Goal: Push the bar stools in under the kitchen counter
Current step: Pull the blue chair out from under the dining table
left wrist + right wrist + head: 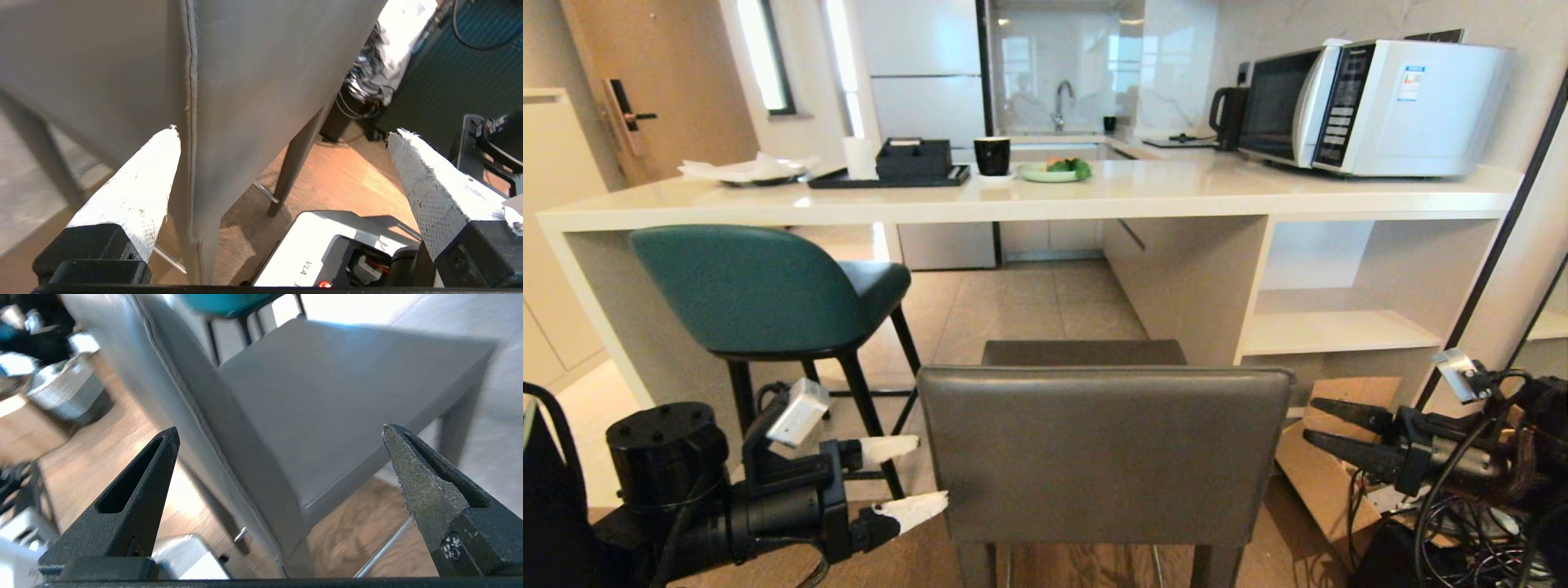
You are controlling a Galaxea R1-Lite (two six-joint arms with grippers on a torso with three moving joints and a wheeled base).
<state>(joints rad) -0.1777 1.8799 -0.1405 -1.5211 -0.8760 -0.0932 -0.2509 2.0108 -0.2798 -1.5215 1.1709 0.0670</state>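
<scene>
Both pairs of jaws stand wide apart and hold nothing. Your left gripper, with its white-wrapped fingers, sits at about eight o'clock in the head view, just beside the left edge of the grey leather square-backed stool — in the left wrist view that edge of the backrest runs up between the two fingers, though you cannot tell whether either one touches it. Your right gripper, with bare black fingers, waits at four o'clock, just off the stool's right edge, and its own camera shows the same backrest edge between its tips. That grey stool stands at six o'clock, out in front of the long glossy white stone-like kitchen counter, its seat short of the slab. At nine o'clock the teal leather stool with the rounded back and thin black legs sits with its seat under the counter top. On the counter's right end, at two o'clock, stands a white microwave.
</scene>
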